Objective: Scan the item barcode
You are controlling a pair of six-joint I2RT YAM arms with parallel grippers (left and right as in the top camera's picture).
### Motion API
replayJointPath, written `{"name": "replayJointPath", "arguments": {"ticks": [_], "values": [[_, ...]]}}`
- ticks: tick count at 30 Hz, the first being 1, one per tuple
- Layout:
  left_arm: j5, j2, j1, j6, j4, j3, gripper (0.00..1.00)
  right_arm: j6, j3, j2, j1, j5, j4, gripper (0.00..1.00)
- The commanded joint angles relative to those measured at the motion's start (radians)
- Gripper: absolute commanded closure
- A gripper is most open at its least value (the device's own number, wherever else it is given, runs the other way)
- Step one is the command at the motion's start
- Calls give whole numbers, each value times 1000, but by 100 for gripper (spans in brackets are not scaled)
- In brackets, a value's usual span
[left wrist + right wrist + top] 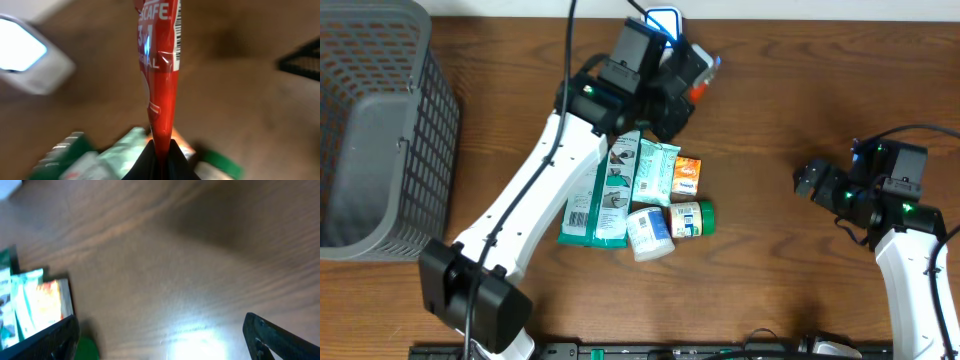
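Note:
A red Nescafe sachet (pixel 162 90) hangs pinched between the black fingers of my left gripper (pixel 162 156), which is shut on its lower end. Its barcode (pixel 178 30) runs along the sachet's right edge near the top. From overhead, the left gripper (pixel 682 85) holds the sachet (pixel 701 90) at the back of the table, just below the white scanner (pixel 663 20). The scanner (pixel 27 57) appears blurred at the left of the left wrist view, its face glowing. My right gripper (pixel 814 183) is open over bare wood on the right, with nothing between its fingers (pixel 280 340).
A pile of goods lies mid-table: green packets (pixel 610 195), an orange box (pixel 687 175), a white jar (pixel 650 232) and a green-capped bottle (pixel 692 219). A grey mesh basket (pixel 375 130) fills the left side.

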Motion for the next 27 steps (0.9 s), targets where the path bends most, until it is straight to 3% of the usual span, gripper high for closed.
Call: {"name": "replayJointPath", "arguments": {"ticks": [1, 5, 11, 15, 20, 24, 27], "values": [[177, 8, -34, -76, 30, -18, 93, -40, 17, -7, -10, -48, -17, 1], [177, 49, -84, -228, 106, -21, 93, -73, 111, -35, -69, -57, -159, 1], [179, 219, -180, -574, 363, -21, 93, -141, 365, -48, -200, -62, -454, 1], [182, 357, -261, -796, 571, -21, 93, -188, 426, -48, -217, -61, -503, 1], [182, 489, -360, -891, 802, -21, 92, -188, 417, -46, -216, -61, -504, 1], [150, 531, -403, -890, 903, -21, 83, -188, 417, -45, -216, -61, -504, 1], [86, 531, -418, -877, 903, -21, 55, -188, 417, -45, -216, -61, -507, 1]]}}
